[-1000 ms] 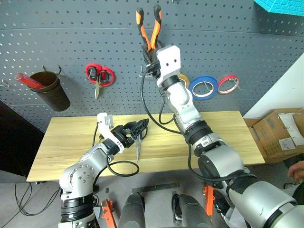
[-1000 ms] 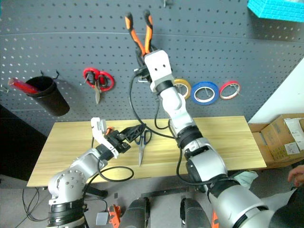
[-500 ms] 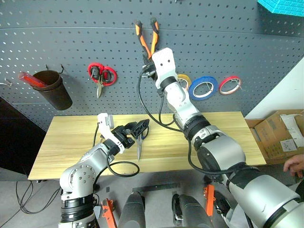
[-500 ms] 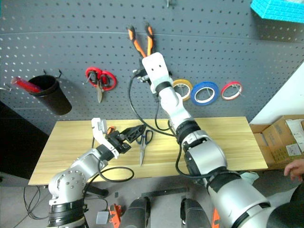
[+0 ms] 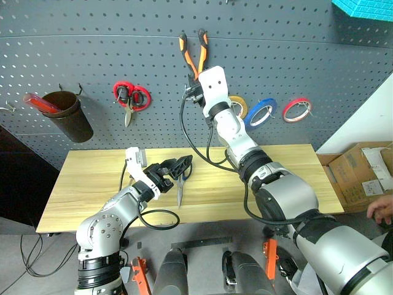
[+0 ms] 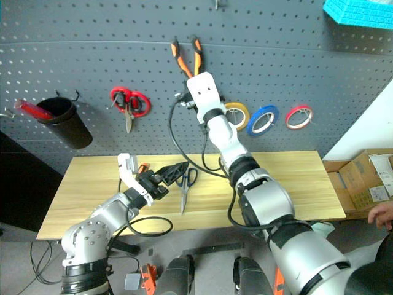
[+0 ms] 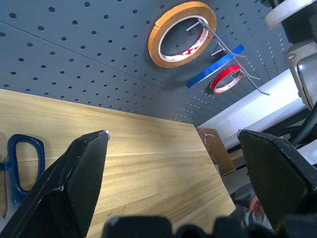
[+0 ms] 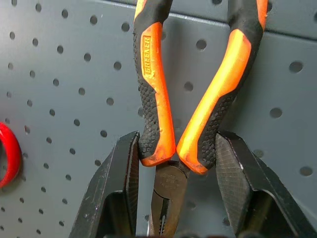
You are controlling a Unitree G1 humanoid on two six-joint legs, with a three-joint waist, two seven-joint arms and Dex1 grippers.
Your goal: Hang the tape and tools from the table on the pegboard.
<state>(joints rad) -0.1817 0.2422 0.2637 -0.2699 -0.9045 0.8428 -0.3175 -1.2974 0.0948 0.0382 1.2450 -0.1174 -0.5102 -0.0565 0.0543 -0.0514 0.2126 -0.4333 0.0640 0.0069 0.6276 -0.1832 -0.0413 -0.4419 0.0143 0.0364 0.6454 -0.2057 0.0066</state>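
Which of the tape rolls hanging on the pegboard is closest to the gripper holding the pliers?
The yellow roll. It hangs right beside the right gripper, which is shut on the pliers; the blue roll and the thin red roll hang farther along.

White wall (image 5: 374, 117), cardboard box (image 5: 362, 172), grey floor (image 5: 37, 258)

Right arm: stretched up and forward, right gripper (image 8: 173, 153) clamped on the pliers (image 8: 195, 94).
Left arm: low, bent, left gripper (image 5: 178, 166) spread wide, empty.
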